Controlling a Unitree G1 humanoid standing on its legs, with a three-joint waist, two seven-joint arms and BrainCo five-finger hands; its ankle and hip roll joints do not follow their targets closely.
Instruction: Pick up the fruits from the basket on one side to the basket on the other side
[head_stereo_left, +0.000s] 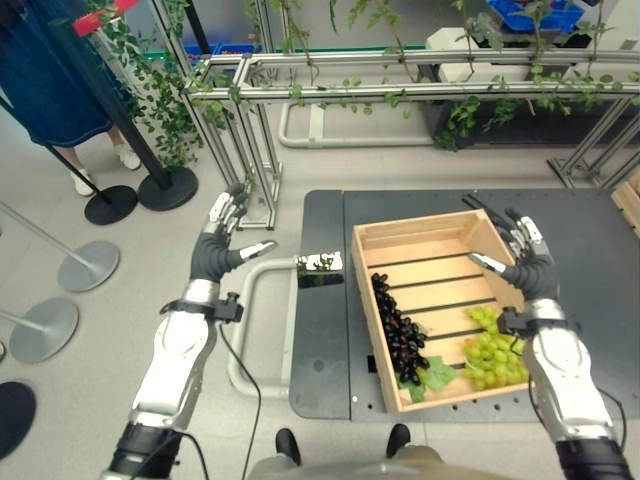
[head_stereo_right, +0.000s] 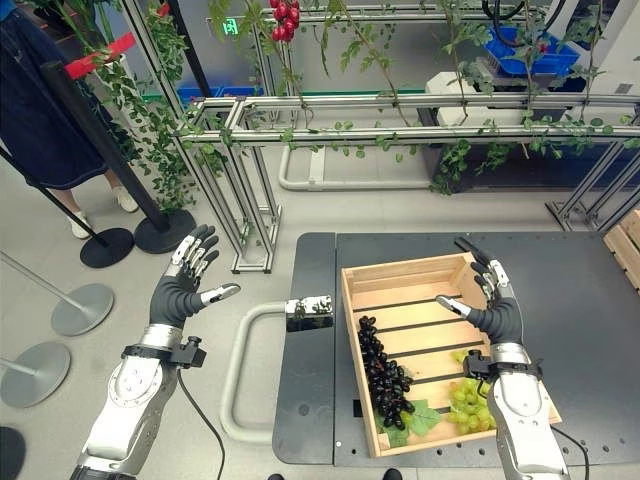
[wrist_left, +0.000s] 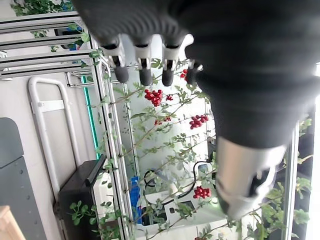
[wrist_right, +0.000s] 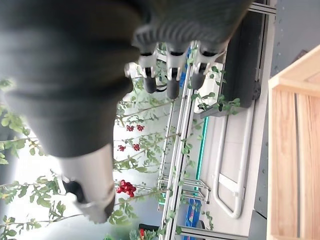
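- Left robot hand (head_stereo_left: 218, 243) is up over the grey floor (head_stereo_left: 60, 190), well left of the dark tabletop (head_stereo_left: 590, 260), fingers straight and spread, thumb out to the side, holding nothing.
- Right robot hand (head_stereo_left: 520, 255) hangs over the right edge of the wooden crate (head_stereo_left: 400, 238), fingers straight and fanned, thumb pointing in toward the crate, also holding nothing.
- The crate sits on the tabletop, slightly skewed, with a slatted bottom.
- Dark grapes (head_stereo_left: 398, 335) lie in a long bunch along the crate's left wall, running from about the middle to the near corner.
- Green grapes (head_stereo_left: 492, 352) sit in the crate's near right corner, just beside the right wrist; whether they touch it, I cannot tell.
- A green leaf (head_stereo_left: 432, 377) lies between the two bunches at the near wall.
- Both bunches are in the crate, neither one in a robot hand.
- A white tube handle (head_stereo_left: 245, 330) loops off the tabletop's left side, with a small shiny block (head_stereo_left: 320, 266) at its top end.
- Behind, a metal frame (head_stereo_left: 400, 75) carries leafy vines (head_stereo_left: 150, 90); red berries (head_stereo_right: 283, 14) hang among them.
- Far left, a person in a dark blue skirt (head_stereo_left: 45, 70) stands beside round-based barrier posts (head_stereo_left: 80, 262).
- Blue bins (head_stereo_left: 535, 14) show at the back right.
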